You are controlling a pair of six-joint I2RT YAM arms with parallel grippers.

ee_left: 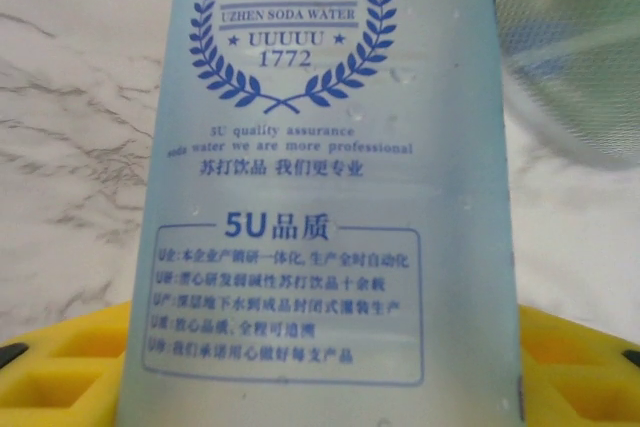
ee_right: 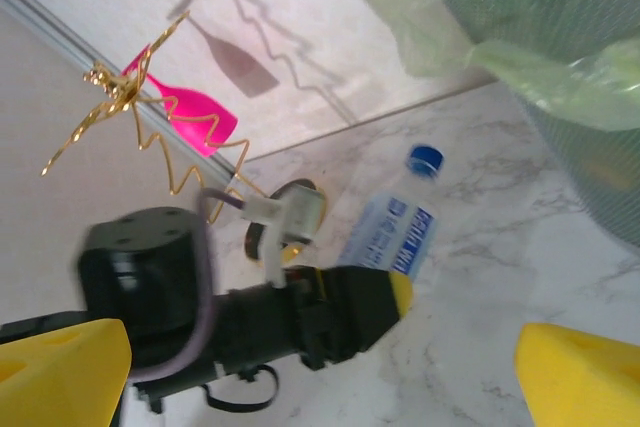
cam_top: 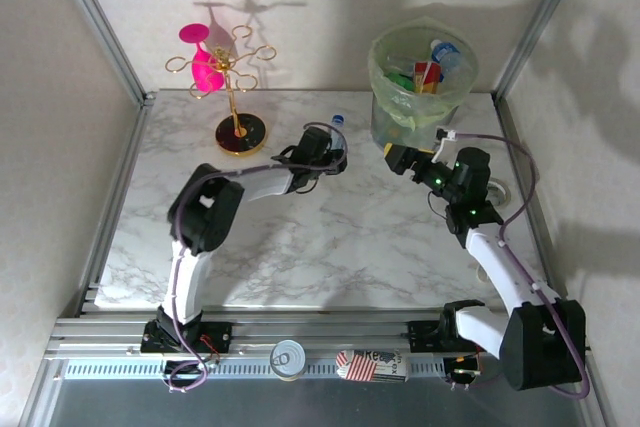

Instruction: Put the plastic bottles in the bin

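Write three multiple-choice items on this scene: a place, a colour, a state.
1. The clear, blue-capped plastic bottle stands: A) on the white marble table beside the round pale green bin; B) inside that bin; C) atop that bin.
2. The glasses on the gold wire stand are: A) blue; B) green; C) pink.
3. The right gripper is: A) shut on a bottle; B) open, empty; C) shut, empty.
Key: A, it rests on marble at the left gripper; C, they look pink; B, its yellow fingers stand far apart.
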